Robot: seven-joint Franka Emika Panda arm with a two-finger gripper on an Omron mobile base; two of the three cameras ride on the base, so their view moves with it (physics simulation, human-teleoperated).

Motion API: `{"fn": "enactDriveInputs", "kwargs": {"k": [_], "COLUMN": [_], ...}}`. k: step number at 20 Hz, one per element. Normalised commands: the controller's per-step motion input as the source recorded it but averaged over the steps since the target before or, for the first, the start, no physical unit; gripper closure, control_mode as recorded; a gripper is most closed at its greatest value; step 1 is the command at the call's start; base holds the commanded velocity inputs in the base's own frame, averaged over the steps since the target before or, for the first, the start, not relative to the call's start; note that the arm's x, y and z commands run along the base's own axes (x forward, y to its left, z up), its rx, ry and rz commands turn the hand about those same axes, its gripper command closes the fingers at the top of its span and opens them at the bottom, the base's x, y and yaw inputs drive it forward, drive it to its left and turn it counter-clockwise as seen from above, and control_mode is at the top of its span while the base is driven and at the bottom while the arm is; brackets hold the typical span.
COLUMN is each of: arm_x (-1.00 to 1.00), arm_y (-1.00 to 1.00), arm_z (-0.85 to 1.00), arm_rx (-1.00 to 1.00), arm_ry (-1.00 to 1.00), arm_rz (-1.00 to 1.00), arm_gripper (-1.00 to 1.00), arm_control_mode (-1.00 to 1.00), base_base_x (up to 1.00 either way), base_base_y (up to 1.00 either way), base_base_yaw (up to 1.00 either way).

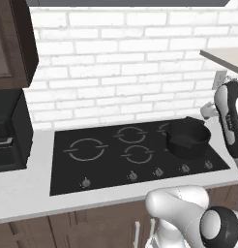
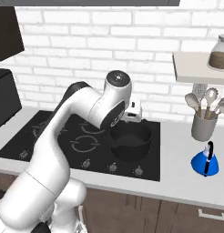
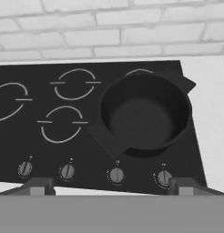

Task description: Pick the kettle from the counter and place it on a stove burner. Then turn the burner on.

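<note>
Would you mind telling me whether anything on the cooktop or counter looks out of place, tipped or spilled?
Nothing stands out. The kettle stands upright on the counter, right of the cooktop, near the utensil holder. The black pot sits upright at the cooktop's right end. No spills show.

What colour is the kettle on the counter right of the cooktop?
Bright blue, with a black handle; the kettle shows best in the right base view.

Glossy white rounded arm (image 2: 54,136) segments, dark joint bands, a grey round cap on one joint
</note>
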Motion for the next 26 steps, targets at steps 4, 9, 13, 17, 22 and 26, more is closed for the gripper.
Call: {"fn": "enactDriveInputs", "kwargs": {"k": [4,9,13,17,22,26], "arm_x": [0.0,0.0,0.13,0.49,0.36,0.07], "arm_y": [-1.0,-1.0,-1.0,-1.0,-0.92,-0.01], "arm_z": [0.0,0.0,-0.03,-0.2,-0.22,-0.01], "arm_rx": [0.0,0.0,-0.02,-0.02,0.03,0.0], "arm_ry": [0.0,0.0,0.04,0.16,0.12,0.03], "arm_rz": [-0.05,-0.03,-0.11,-0.15,-0.11,-0.01], "arm_gripper": [-1.0,-1.0,-1.0,-1.0,-1.0,-1.0], "arm_control_mode": [-1.0,-1.0,-1.0,-1.0,-1.0,-1.0], "base_base_x": [0.0,0.0,0.0,0.0,0.0,0.0], "base_base_y": [0.0,0.0,0.0,0.0,0.0,0.0], "base_base_yaw": [0.0,0.0,0.0,0.0,0.0,0.0]}}
